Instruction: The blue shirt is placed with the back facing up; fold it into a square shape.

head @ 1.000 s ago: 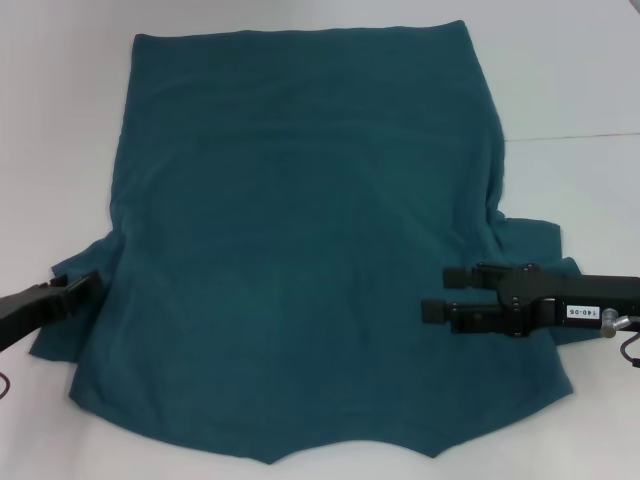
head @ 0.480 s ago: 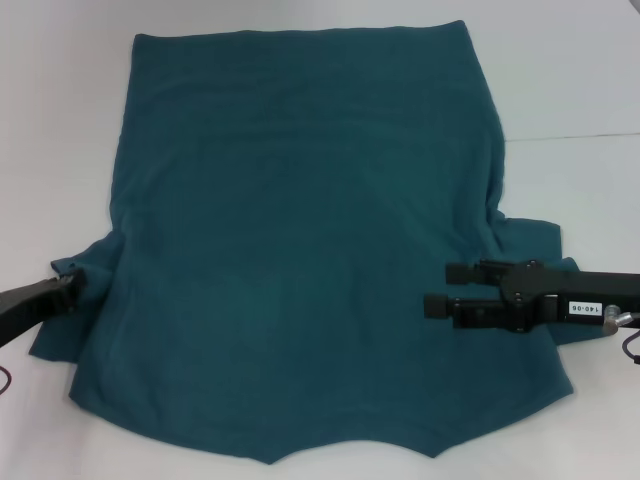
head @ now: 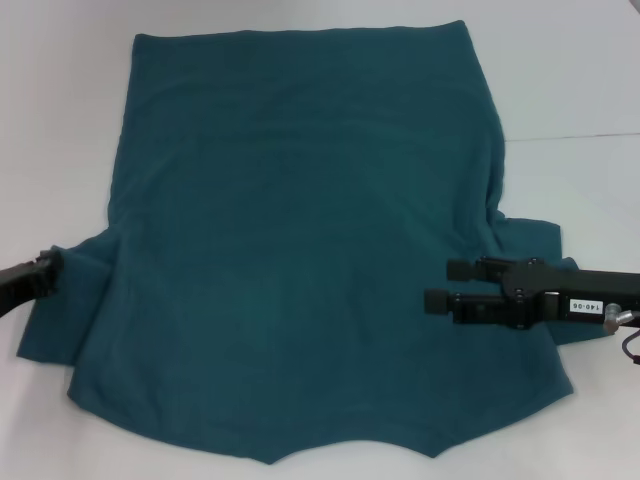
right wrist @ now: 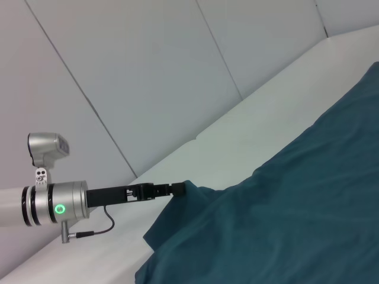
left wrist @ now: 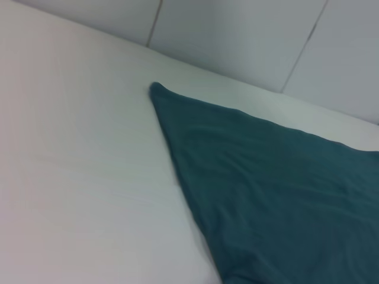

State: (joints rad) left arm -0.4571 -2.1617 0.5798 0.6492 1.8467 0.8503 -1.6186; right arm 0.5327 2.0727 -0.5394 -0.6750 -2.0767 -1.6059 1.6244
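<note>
The blue shirt [head: 300, 240] lies spread flat on the white table, hem at the far side, and covers most of the head view. My left gripper [head: 48, 272] is at the shirt's left sleeve [head: 70, 310] and is shut on the sleeve's edge, which rises to a point at the gripper [right wrist: 176, 189] in the right wrist view. My right gripper [head: 448, 284] hovers over the shirt's right side near the right sleeve [head: 535, 240], open, with nothing between its fingers. The left wrist view shows only a corner of the shirt [left wrist: 266, 177].
The white table [head: 60, 120] shows around the shirt on the left, the right and the far side. A pale panelled wall [right wrist: 148, 71] stands behind the table's far edge.
My left gripper has drawn back to the left with the sleeve's edge, and the left sleeve now spreads farther out. The right gripper has barely moved.
</note>
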